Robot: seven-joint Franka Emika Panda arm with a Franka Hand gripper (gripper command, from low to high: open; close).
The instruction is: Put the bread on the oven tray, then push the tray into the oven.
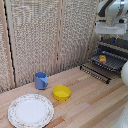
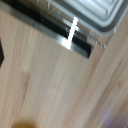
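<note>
The bread (image 1: 102, 58) is lying on the oven pan (image 1: 111, 62) below the clamp (image 1: 111, 37) — which is open; stiff pan — being judged best taken at its front rim.

There was one bread roll (image 1: 102, 58), one oven pan (image 1: 111, 61), one oven (image 1: 100, 72), one blue mug (image 1: 41, 80), one yellow bowl (image 1: 61, 92), and apparently one patterned plate (image 1: 30, 110).
</note>
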